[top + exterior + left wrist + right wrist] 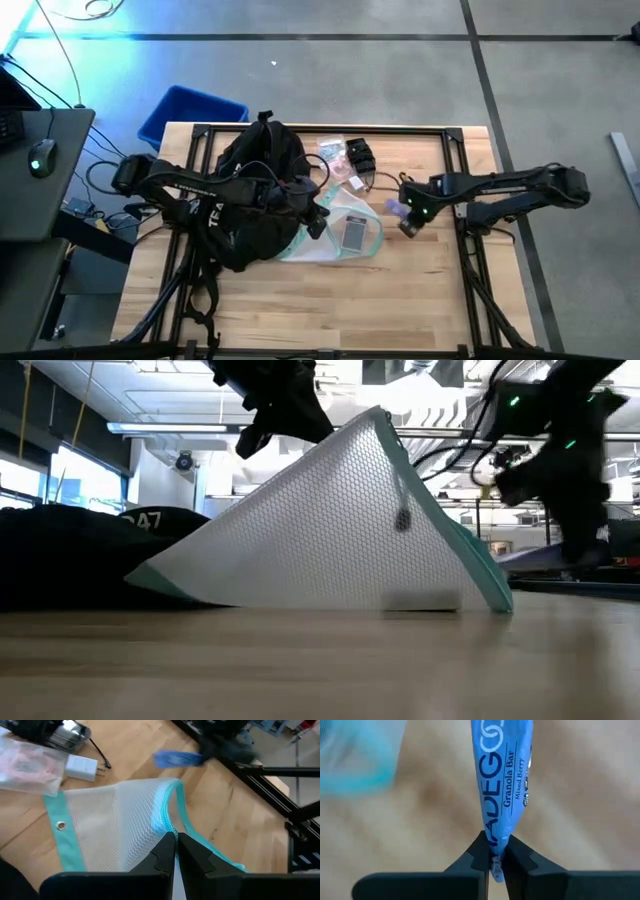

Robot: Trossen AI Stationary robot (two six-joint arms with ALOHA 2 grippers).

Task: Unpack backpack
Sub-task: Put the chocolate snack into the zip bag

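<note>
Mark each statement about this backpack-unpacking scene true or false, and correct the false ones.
1. The right gripper is shut on a blue granola bar. True.
2. The left gripper pinches the mesh pouch at its teal zipper edge. True.
3. The mesh pouch lies flat on the table. False: one corner is lifted, so it stands like a tent in the low view.
4. The backpack sits on the table's right side. False: it lies on the left.
5. The blue bin stands on the table. False: it is beyond the far edge.
</note>
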